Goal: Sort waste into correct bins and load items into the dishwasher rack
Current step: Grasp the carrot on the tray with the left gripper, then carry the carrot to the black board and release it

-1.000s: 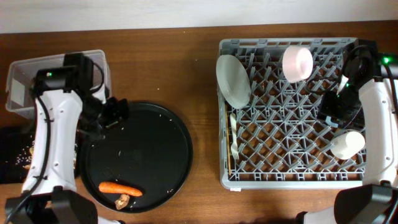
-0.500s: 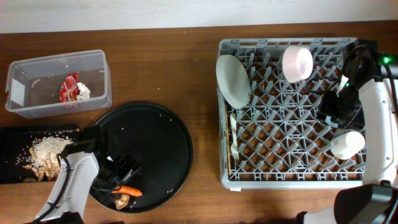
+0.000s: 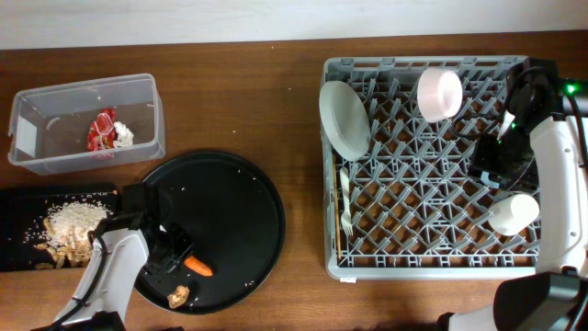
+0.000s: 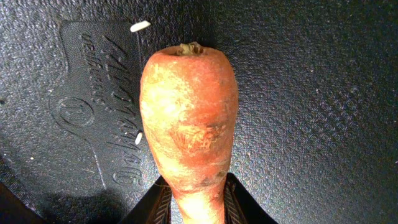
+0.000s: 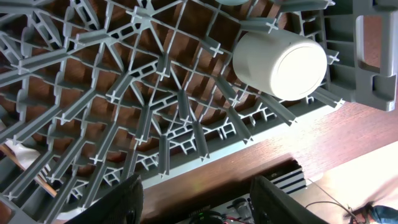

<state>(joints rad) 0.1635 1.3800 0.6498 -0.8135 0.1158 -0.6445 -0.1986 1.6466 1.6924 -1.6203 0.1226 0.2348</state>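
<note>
Meanwhile, the L gripper (image 3: pixel 179 250) is clamping the thin end of the orange carrot (image 4: pixel 188 118) betw. its fingers (image 4: pixel 149 211), with the stem end under the wrist over the round black tray (image 3: pixel 239 211). Whether the carrot is touching the tray can't be told. A brown scrap (image 3: pixel 178 296) is lying just beside the hand. The shallow black tray (image 3: pixel 18 221) w/ rice (image 3: pixel 73 221) is sitting at its outer side. The clear tub (image 3: pixel 152 110), holding the red wrapper (image 3: pixel 101 129) and crumpled paper (image 3: pixel 123 135), is standing well apart. The R gripper (image 3: pixel 491 165) is hanging over the grey rack (image 3: pixel 413 267), fingers spread and gripping nothing. The cream cup (image 5: pixel 280 65) is lying just beside it. The plate (image 3: pixel 344 119), pink bowl (image 3: pixel 439 92), fork (image 3: pixel 346 207) and chopstick (image 3: pixel 338 230) are sitting farther off in the rack.
</note>
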